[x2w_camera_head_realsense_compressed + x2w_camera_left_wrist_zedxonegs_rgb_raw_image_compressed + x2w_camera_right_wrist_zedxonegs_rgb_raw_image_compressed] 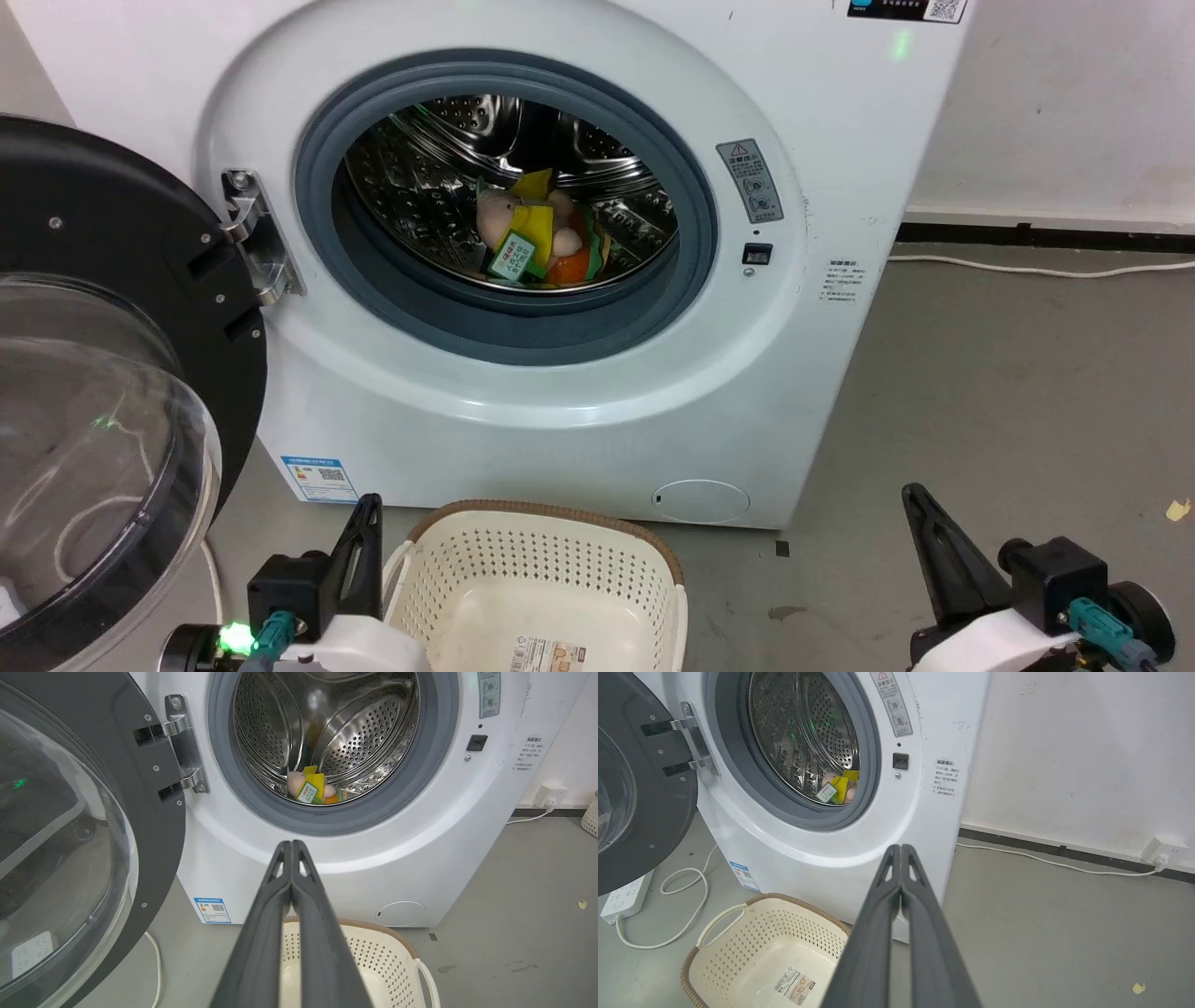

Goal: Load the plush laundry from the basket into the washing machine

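The plush laundry point(537, 238), an orange hamburger toy with pink and yellow parts and a green-white tag, lies inside the steel drum point(448, 159) of the washing machine point(579, 392), also visible as the plush laundry point(312, 788) and the plush laundry point(837, 789). The door point(103, 373) stands swung open at the left. The cream basket point(541, 560) sits on the floor before the machine, holding nothing but its label sticker point(549, 655). My left gripper point(372, 504) is shut beside the basket's left rim, empty. My right gripper point(913, 493) is shut over the floor at the right, empty.
A white power strip point(623, 898) and looped cable point(686, 905) lie on the floor left of the machine. Another cable point(1041, 861) runs along the wall to a socket point(1164, 851). A small yellow scrap point(1176, 510) lies on the grey floor at right.
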